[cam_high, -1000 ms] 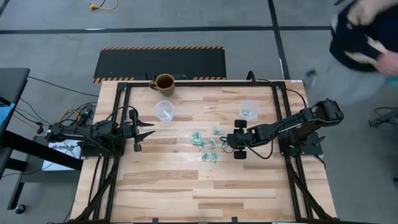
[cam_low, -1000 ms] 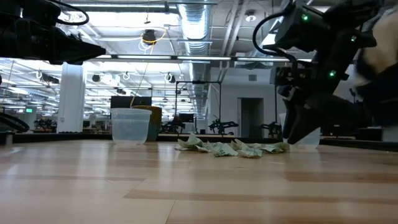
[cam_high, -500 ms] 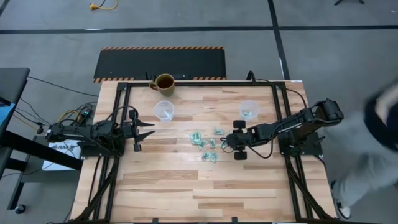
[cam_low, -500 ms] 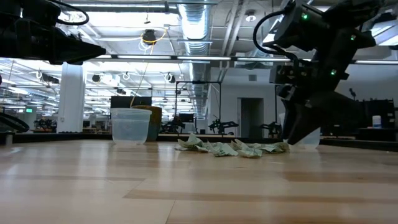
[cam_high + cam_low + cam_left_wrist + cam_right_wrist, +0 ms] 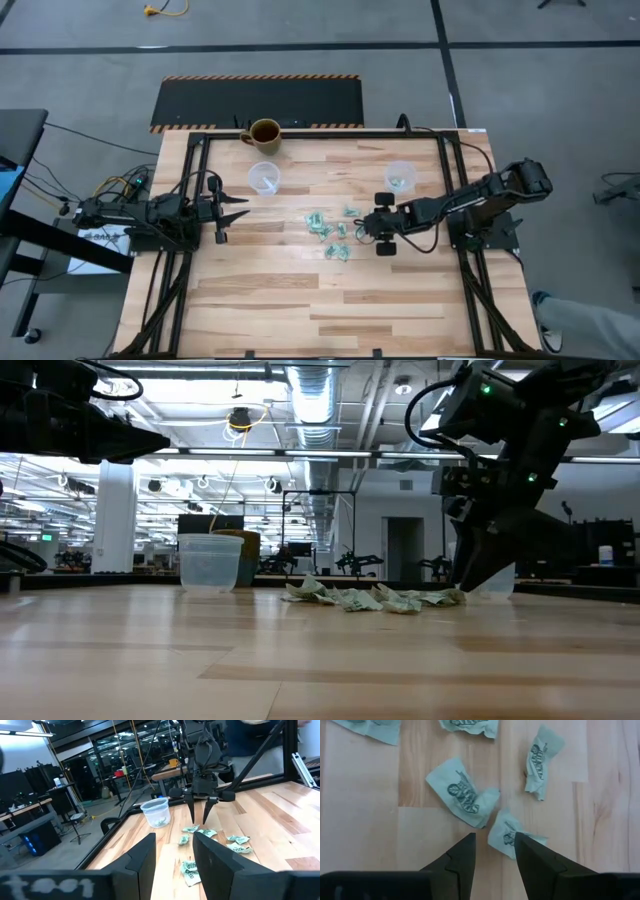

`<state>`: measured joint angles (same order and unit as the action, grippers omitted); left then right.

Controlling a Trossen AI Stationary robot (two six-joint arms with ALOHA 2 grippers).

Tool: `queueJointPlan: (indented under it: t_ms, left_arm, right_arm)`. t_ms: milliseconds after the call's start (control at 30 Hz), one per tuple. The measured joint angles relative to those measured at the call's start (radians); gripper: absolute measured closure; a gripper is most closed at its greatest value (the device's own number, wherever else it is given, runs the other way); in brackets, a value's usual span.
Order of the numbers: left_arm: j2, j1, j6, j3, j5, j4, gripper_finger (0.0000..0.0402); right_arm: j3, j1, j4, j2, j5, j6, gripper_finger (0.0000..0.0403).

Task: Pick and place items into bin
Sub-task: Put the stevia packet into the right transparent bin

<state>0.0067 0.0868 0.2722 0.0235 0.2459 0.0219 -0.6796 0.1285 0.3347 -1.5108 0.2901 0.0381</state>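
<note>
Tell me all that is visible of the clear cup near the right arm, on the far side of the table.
The clear cup is a small, see-through plastic tumbler with a round rim, standing upright on the wooden table. It stands apart from the right gripper, farther back on the table than the scattered wrappers. Some light-green pieces lie at its bottom, best seen in the left wrist view. Nothing touches it from outside.

Small light-green and white crinkly wrapped pieces [image 5: 332, 232], dark print on the wrappers, strewn loose and flat on the wooden table near its middle, nearer the right edge than the left. Several touching or overlapping in a low cluster; a few apart, crumpled, corners lifted.
</note>
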Motion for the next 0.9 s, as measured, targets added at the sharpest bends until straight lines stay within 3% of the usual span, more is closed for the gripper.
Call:
queueJointPlan:
  t_ms: [367,700,900]
  left_arm:
    - [0.0,0.0,-0.002,0.0,0.0,0.0,0.0281]
    - [0.0,0.0,-0.002,0.0,0.0,0.0,0.0281]
    - [0.0,0.0,0.001,0.0,0.0,0.0,0.0281]
  right_arm:
    - [0.0,-0.02,-0.002,-0.003,-0.016,0.016,0.0274]
    - [-0.01,-0.018,-0.035,-0.126,-0.006,0.024,0.0274]
    - [-0.002,-0.019,-0.041,-0.086,-0.007,0.014,0.0293]
